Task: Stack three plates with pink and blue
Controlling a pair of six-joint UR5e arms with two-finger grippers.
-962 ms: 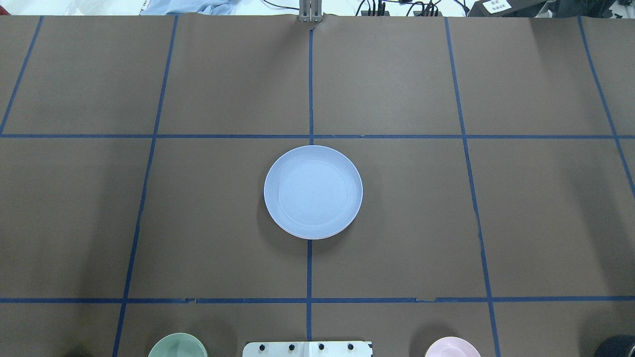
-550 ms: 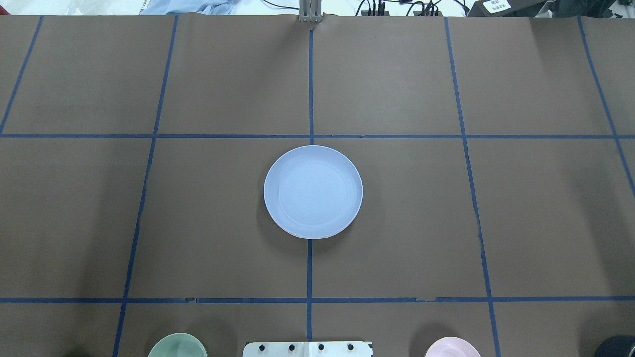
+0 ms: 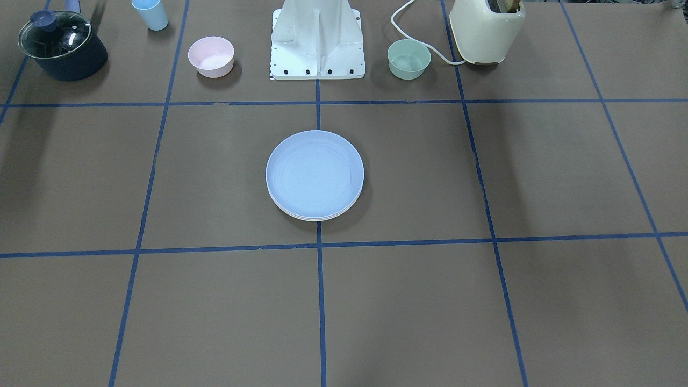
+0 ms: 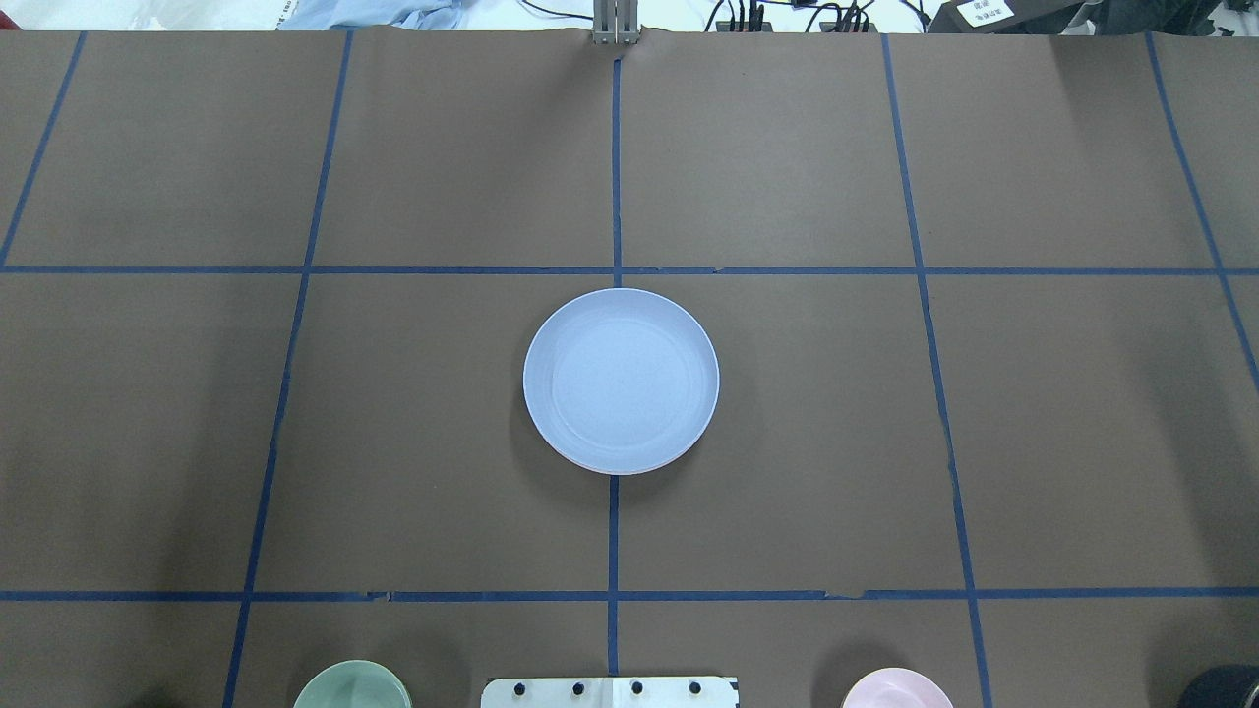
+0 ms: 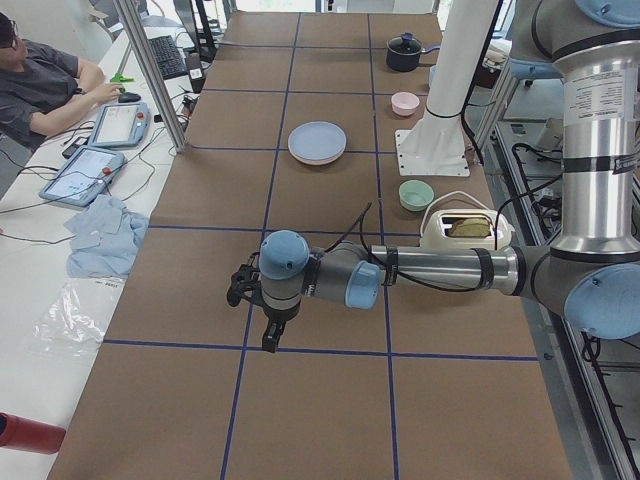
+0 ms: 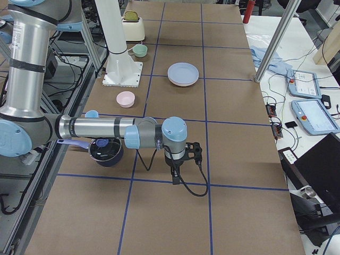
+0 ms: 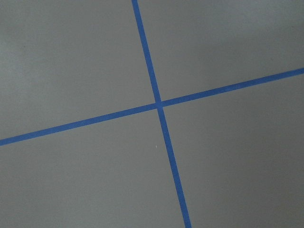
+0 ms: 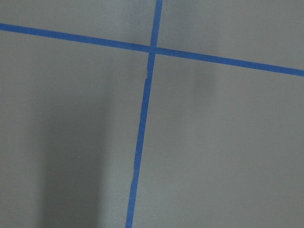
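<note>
A light blue plate (image 4: 621,381) lies at the table's centre, on top of a stack (image 3: 315,173). Pale rims (image 3: 312,217) of plates under it show at its near edge in the front-facing view; their colours are hard to tell. The stack also shows in the left view (image 5: 317,141) and the right view (image 6: 183,73). My left gripper (image 5: 270,338) hangs over bare table far from the stack. My right gripper (image 6: 175,178) does the same at the other end. Both point down and show only in side views, so I cannot tell whether they are open or shut. The wrist views show only brown table and blue tape.
By the robot base (image 3: 317,40) stand a small pink bowl (image 3: 210,56) and a mint-green bowl (image 3: 409,58). A lidded dark pot (image 3: 62,45), a blue cup (image 3: 150,13) and a cream toaster (image 3: 486,29) stand along that edge. An operator (image 5: 40,85) sits at the far side.
</note>
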